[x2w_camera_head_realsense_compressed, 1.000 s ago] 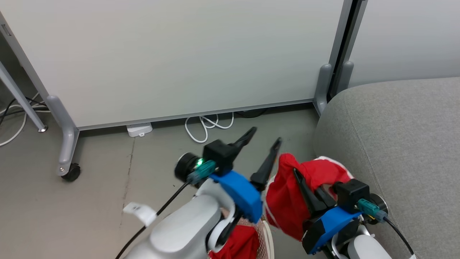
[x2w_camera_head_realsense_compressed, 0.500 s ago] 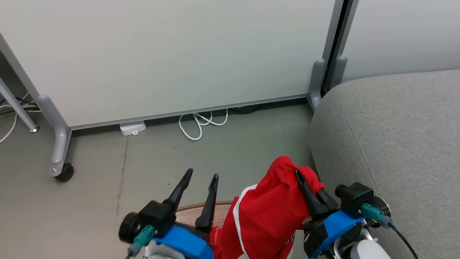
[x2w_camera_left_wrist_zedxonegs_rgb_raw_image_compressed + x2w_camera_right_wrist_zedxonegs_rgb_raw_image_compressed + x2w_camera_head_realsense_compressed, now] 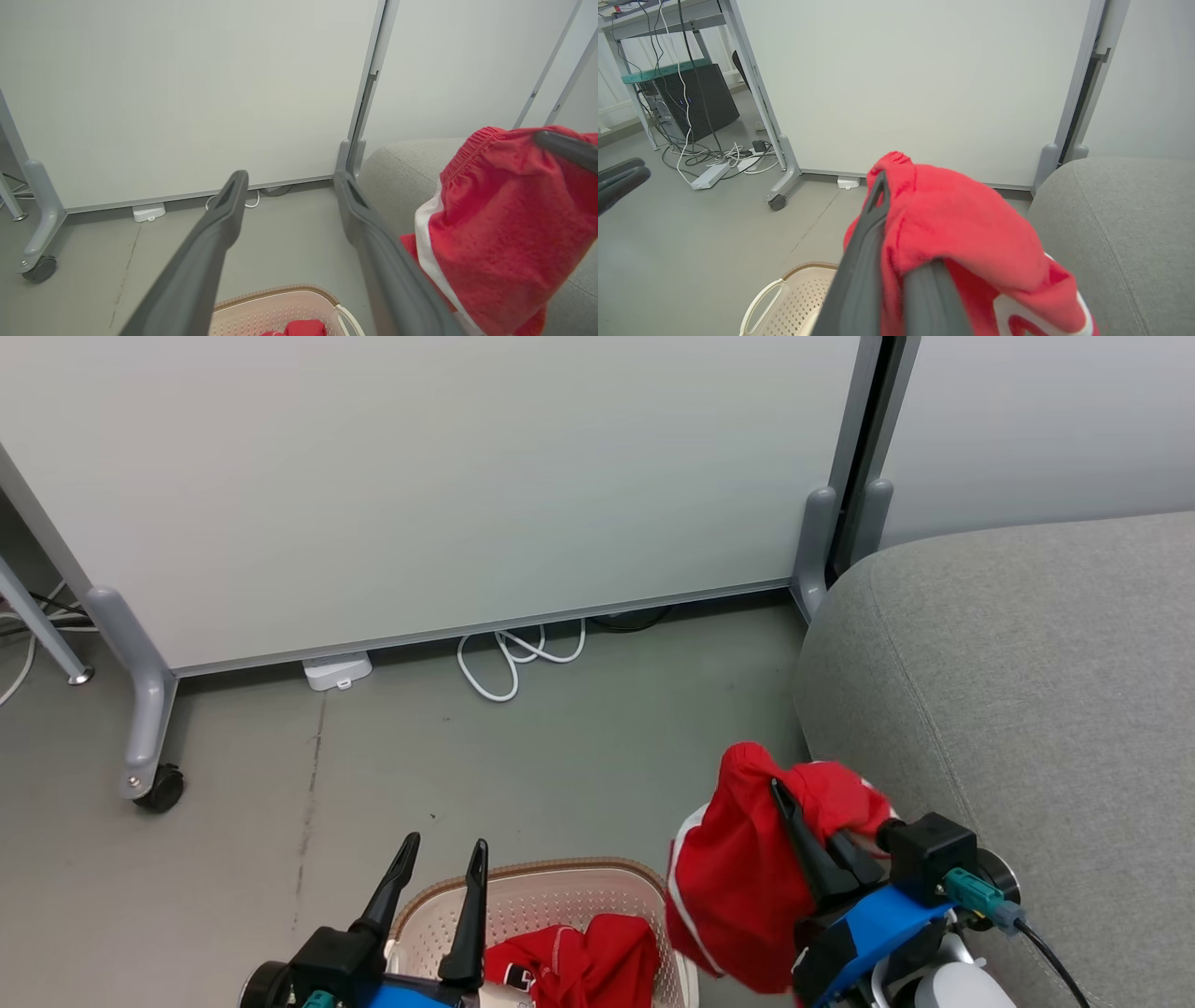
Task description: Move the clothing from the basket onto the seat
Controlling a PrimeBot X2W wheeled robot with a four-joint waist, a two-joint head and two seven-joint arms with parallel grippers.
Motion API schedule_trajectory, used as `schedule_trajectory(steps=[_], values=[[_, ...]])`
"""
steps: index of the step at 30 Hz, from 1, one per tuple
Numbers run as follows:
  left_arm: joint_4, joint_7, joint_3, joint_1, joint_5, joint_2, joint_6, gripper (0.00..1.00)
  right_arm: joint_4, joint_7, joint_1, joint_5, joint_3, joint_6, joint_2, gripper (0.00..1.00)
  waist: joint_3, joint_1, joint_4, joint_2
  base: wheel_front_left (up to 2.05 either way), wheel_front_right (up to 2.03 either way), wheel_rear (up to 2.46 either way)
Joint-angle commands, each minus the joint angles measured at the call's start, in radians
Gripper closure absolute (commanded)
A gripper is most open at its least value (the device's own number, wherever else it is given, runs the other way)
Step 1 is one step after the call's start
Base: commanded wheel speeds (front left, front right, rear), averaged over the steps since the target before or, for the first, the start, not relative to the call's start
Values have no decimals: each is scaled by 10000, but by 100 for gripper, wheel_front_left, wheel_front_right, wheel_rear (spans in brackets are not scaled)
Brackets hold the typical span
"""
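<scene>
**Carry to seat: first piece aloft, one left in basket**

Right hand (image 3: 792, 805) is pressed together on a bunch of the held garment (image 3: 738, 896). The garment is red with a white stripe and hangs free above the floor, at 2 o'clock from the basket (image 3: 551, 866) in the head view. The seat (image 3: 1027, 691) lies just beside the cloth toward 3 o'clock; we cannot tell whether they touch. Left hand (image 3: 446, 847) is spread and empty at the basket's 9 o'clock side. The second garment (image 3: 579, 966), also red, lies crumpled in the basket.

We judge the step in hand to be the transfer of the first piece. Notes for doing it well:
- We would carry the right hand toward 2–3 o'clock, high enough that the hanging tail clears the cushion's rounded edge
- We would go well inward over the seat before release, since cloth let go at the rim may slide to the floor
- We would lower until the tail rests, then spread the fingers
- The left hand has no part in this carry; we would aim it at the second garment next
</scene>
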Motion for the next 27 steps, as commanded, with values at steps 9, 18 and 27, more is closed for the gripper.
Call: schedule_trajectory(steps=[9, 18, 27], values=[[202, -26, 542, 250, 665, -407, -509, 0, -78, 40, -1, 83, 8, 5, -21, 100, 64, 0, -480, 0, 0, 0, 0], [330, -26, 744, 169, 935, -634, -763, 0, -98, 66, -66, 65, 86, 5, -21, 100, 258, 0, -1878, 0, 0, 0, 0], [331, -27, 742, -136, 1172, -721, -890, 0, -72, -28, -210, 135, 121, 5, -21, 100, 632, 0, -3459, 0, 0, 0, 0]])
